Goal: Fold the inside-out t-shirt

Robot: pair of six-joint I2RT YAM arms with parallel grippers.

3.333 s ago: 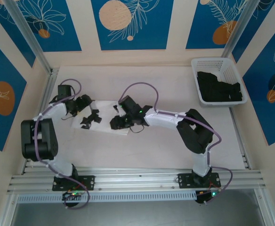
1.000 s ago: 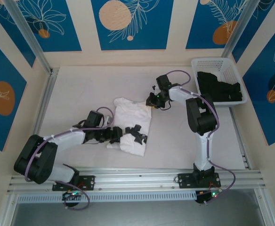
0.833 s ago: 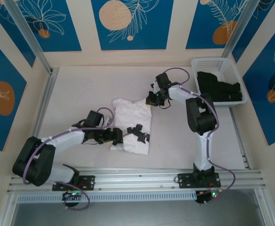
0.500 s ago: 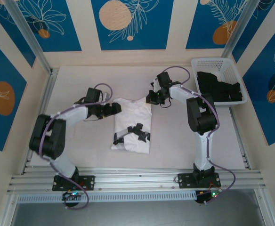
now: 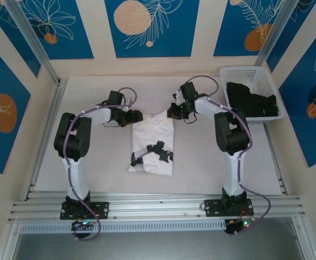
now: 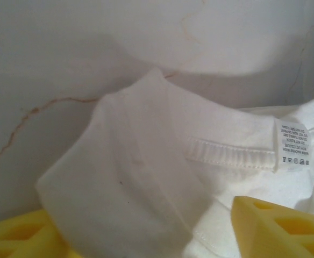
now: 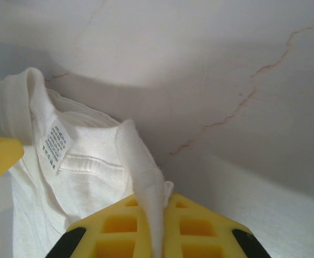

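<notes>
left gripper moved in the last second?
Yes. The left gripper has gone away from the near rail, along the t-shirt's left edge to its far left corner.

The left gripper (image 5: 134, 116) has swung from the near left edge of the inside-out t-shirt (image 5: 153, 131) up to its far left shoulder.

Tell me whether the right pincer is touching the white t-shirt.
Touching. The right wrist view shows a fold of the t-shirt pinched between both yellow fingers of the right pincer.
</notes>
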